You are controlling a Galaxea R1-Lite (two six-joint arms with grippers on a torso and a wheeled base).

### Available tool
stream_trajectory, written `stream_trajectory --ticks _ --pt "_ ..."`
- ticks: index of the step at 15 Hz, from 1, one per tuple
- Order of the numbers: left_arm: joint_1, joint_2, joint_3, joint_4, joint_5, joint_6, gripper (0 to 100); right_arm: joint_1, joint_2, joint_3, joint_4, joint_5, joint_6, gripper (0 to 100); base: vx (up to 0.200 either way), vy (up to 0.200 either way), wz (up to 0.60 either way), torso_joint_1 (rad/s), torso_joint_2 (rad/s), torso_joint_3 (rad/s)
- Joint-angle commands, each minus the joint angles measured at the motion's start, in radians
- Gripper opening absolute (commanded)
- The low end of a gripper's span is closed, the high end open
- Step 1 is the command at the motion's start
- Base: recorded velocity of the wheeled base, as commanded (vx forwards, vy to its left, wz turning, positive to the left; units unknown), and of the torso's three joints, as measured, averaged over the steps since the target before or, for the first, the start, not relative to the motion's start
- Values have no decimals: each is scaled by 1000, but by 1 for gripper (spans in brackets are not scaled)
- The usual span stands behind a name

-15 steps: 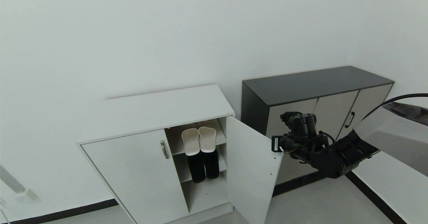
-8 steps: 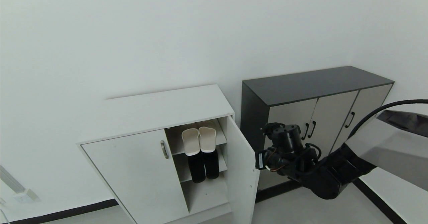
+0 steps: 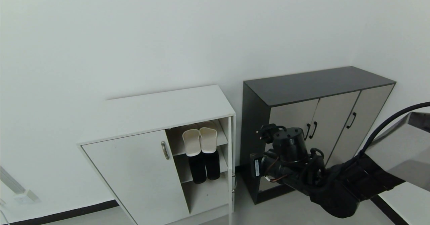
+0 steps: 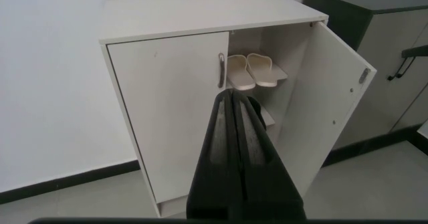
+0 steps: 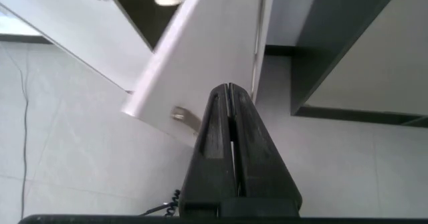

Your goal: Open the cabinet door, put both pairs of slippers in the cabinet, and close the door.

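Observation:
The white cabinet (image 3: pixel 158 110) has its left door shut and its right door (image 3: pixel 230 158) standing out, edge-on in the head view. Inside, a white pair of slippers (image 3: pixel 200 140) lies on the upper shelf and a black pair (image 3: pixel 202 169) on the shelf below. My right arm (image 3: pixel 292 154) is just right of the door. My right gripper (image 5: pixel 231 93) is shut and empty, its tip at the door's outer face (image 5: pixel 200 50) near the metal handle (image 5: pixel 180 114). My left gripper (image 4: pixel 234 98) is shut and empty, in front of the cabinet, facing the white slippers (image 4: pixel 257 69).
A dark cabinet (image 3: pixel 315 84) with grey doors stands right of the white one, close behind my right arm. Bare light floor (image 5: pixel 80 130) lies before both cabinets. A wall (image 3: pixel 168 33) runs behind them.
The right door has swung from wide open to edge-on toward the cabinet. My right arm has moved left with it, staying against its outer face.

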Motion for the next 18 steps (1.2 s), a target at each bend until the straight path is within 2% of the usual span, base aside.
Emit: stream_trajectory --ticks 1,9,16,18 --pt "0 1 0 0 1 0 0 2 -29 8 1 -1 -1 0 0 0 0 0 0 0" --pt "0 1 0 0 1 -2 0 3 -27 13 2 -1 -6 0 0 0 0 0 0 0" --pt "0 1 0 0 1 -2 0 0 -27 20 -2 19 -4 0 0 0 600 1 4 1" --pt "0 1 0 1 -5 1 0 -21 -29 19 -2 29 -6 0 0 0 0 0 0 0"
